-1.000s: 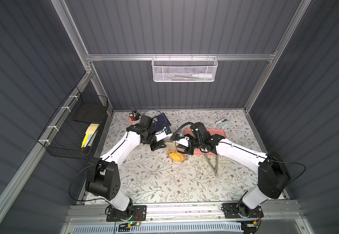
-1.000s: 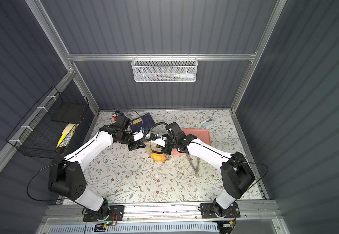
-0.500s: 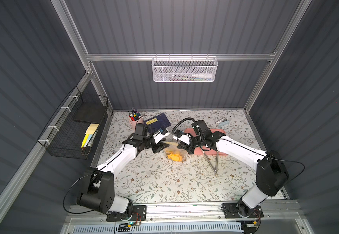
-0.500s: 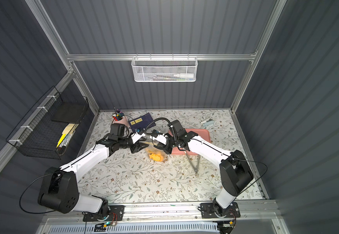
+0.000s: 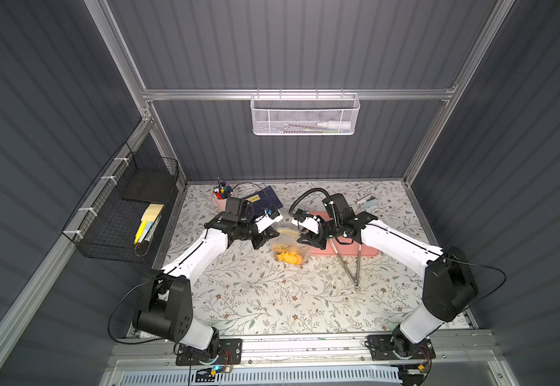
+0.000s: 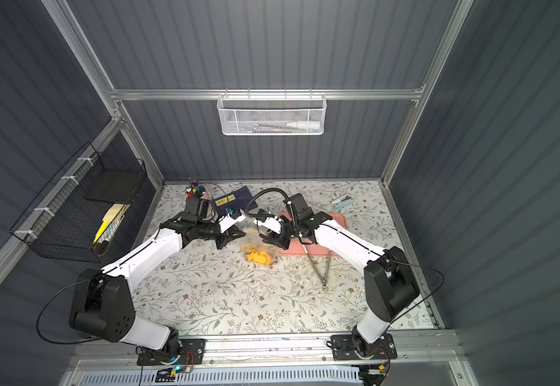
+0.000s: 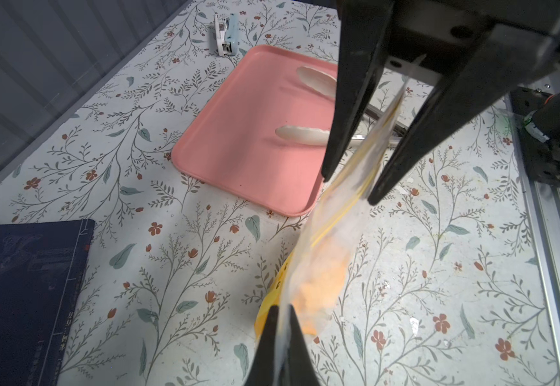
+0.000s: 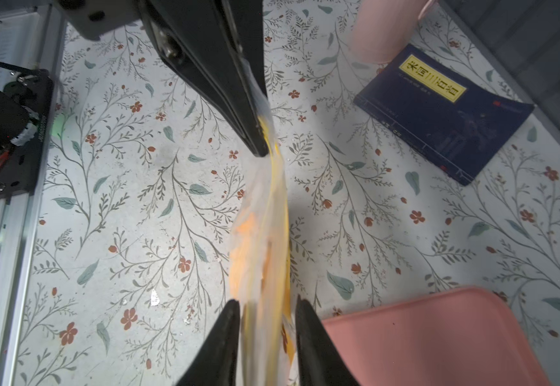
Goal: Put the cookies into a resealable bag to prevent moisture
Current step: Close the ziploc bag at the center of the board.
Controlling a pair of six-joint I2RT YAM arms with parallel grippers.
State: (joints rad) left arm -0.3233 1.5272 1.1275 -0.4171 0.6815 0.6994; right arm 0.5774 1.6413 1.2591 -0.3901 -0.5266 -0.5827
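**A:** Top views first. Where's the bag?
**B:** The bag [image 5: 288, 245] stands mid-table with the cookies [image 5: 288, 258] in its bottom. The pink tray [image 5: 367, 251] is at its three o'clock.
**A:** The grippers?
**B:** The left gripper [image 5: 276, 233] is at its ten o'clock, the right gripper [image 5: 302, 238] at its two o'clock.
**A:** Left wrist view?
**B:** The left gripper [image 7: 282, 309] pinches the bag's [image 7: 334, 239] edge. The right gripper [image 7: 349, 188] is spread, with the bag between its tips.
**A:** Right wrist view?
**B:** The right gripper [image 8: 267, 305] straddles the bag [image 8: 267, 214] without squeezing it. The left gripper [image 8: 261, 147] clamps it.
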